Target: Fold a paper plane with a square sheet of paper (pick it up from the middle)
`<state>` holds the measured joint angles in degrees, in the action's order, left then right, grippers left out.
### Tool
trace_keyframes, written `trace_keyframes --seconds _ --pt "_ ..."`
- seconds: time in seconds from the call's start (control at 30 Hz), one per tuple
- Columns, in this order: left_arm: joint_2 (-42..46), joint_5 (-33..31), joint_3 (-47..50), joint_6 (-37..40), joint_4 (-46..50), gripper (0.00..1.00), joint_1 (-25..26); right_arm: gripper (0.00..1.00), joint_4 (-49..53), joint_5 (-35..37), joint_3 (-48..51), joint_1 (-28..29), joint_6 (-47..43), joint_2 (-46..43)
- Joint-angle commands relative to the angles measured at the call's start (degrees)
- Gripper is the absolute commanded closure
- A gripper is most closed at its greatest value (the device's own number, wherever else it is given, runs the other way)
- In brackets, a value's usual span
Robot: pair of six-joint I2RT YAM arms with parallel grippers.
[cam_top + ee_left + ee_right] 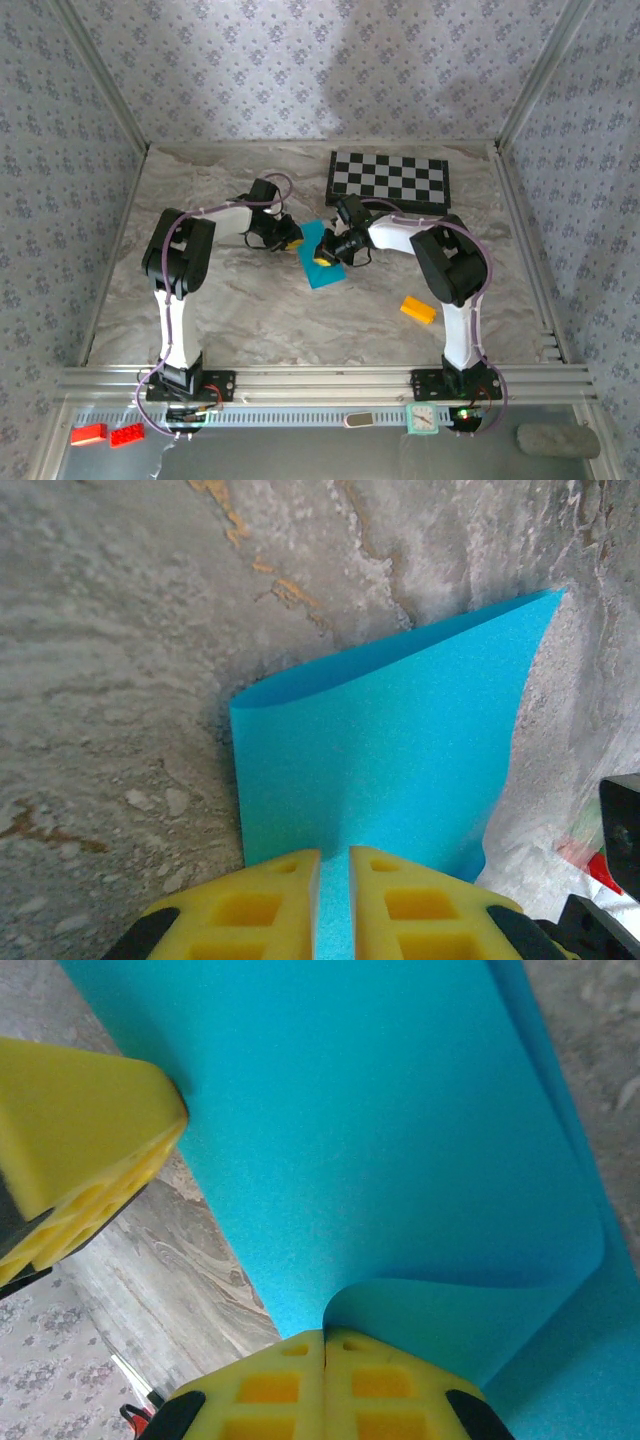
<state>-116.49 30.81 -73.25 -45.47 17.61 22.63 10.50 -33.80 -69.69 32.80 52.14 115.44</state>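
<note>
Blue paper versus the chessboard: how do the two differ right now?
The square sheet of paper is plain cyan; the chessboard is black-and-white checked. The sheet looks smaller than the chessboard. The sheet is curled, gripped by the right gripper; the chessboard lies flat, untouched. Both are over the marbled table.

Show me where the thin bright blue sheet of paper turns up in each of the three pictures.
Top external: the thin cyan-blue sheet of paper is mid-picture.
Left wrist: centre-right, reaching the bottom edge by the left gripper.
Right wrist: it covers most of the picture.
Shared landmark: the grey marbled tabletop beside it.
</note>
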Motion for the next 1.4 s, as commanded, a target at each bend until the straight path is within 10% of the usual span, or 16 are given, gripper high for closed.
trace_keyframes --seconds 0.0,1.37 --pt "-2.0 -0.5 -0.2 0.5 2.7 0.83 0.6 1.00 0.6 0.3 -1.5 0.5 0.4 0.9" --pt "-2.4 -0.4 0.0 0.4 2.8 0.83 0.6 1.00 -0.9 -1.0 -2.3 1.1 0.3 2.4"
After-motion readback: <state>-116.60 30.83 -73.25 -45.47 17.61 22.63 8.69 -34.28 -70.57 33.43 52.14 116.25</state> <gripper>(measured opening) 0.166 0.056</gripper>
